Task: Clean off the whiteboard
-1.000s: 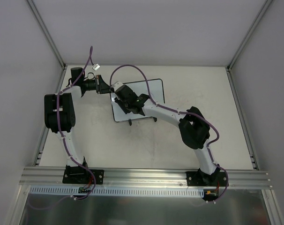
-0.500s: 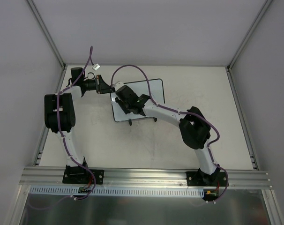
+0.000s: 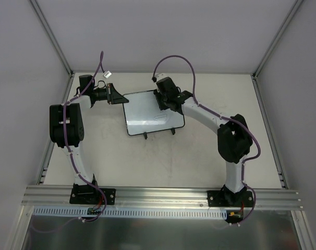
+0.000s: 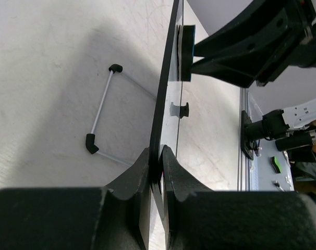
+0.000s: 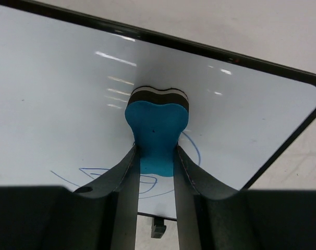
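The whiteboard point(image 3: 147, 112) stands tilted on its two black feet at the table's back middle. Blue pen lines point(image 5: 100, 174) remain on its face near the lower edge. My left gripper point(image 3: 116, 97) is shut on the board's left edge, which shows edge-on between its jaws in the left wrist view point(image 4: 166, 104). My right gripper point(image 3: 163, 101) is shut on the blue bone-shaped eraser point(image 5: 157, 127) and presses its dark felt side against the board's face point(image 5: 53, 94) near the upper right. The eraser also shows in the left wrist view point(image 4: 185, 52).
The board's wire stand point(image 4: 100, 112) with black end caps rests on the white table point(image 3: 199, 151) behind the board. Aluminium rails point(image 3: 163, 197) run along the near edge. White enclosure walls stand close at the back and sides.
My right gripper with the eraser has swept from the board's left side to its upper right. The left gripper and the board have stayed in place.
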{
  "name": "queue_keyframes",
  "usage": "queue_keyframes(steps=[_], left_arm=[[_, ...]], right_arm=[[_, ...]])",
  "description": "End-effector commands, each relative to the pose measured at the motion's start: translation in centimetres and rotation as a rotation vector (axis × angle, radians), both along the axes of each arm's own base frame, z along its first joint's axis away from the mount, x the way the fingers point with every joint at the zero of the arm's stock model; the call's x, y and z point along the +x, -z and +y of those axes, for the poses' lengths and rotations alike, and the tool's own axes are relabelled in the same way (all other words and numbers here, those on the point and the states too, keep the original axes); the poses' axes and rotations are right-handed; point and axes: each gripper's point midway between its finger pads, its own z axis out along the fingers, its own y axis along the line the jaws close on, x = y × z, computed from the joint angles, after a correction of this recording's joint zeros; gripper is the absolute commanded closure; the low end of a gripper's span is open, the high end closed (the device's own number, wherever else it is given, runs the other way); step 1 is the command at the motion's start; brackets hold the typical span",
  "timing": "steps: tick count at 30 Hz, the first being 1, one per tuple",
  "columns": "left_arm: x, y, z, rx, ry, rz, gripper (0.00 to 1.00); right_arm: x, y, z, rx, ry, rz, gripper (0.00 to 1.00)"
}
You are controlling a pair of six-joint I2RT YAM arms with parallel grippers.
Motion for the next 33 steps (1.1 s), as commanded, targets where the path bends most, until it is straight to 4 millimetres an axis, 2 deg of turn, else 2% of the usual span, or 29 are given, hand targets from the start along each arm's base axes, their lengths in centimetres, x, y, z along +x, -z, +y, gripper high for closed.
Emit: queue_keyframes(steps=[1, 3, 8, 17, 23, 26, 29, 33], left_arm=[[0.1, -2.8, -0.6, 0.030, 0.032, -0.189, 1.00], [0.1, -2.8, -0.7, 0.030, 0.034, -0.190, 1.00], [0.2, -2.8, -0.6, 0.031, 0.031, -0.190, 1.00], [0.1, -2.8, -0.6, 0.032, 0.030, -0.190, 1.00], [0.2, -2.8, -0.6, 0.031, 0.031, -0.190, 1.00], [0.2, -2.8, -0.6, 0.031, 0.031, -0.189, 1.00], [0.2, -2.8, -0.6, 0.031, 0.031, -0.187, 1.00], [0.2, -2.7, -0.6, 0.034, 0.026, -0.187, 1.00]], right_arm=[[2.3, 1.6, -5.2, -0.068, 0.143, -0.005, 1.00], [2.5, 2.2, -6.6, -0.072, 0.173, 0.010, 1.00], [2.8, 2.3, -8.7, -0.054, 0.225, 0.008, 1.00], [2.4, 2.0, -10.1, -0.060, 0.248, -0.020, 1.00], [1.9, 2.1, -9.6, -0.042, 0.209, -0.027, 1.00], [1.2, 2.3, -8.7, -0.049, 0.174, -0.040, 0.99], [0.3, 2.6, -7.0, -0.064, 0.118, -0.050, 0.99], [-1.7, 3.1, -3.3, -0.067, 0.020, -0.056, 0.99]])
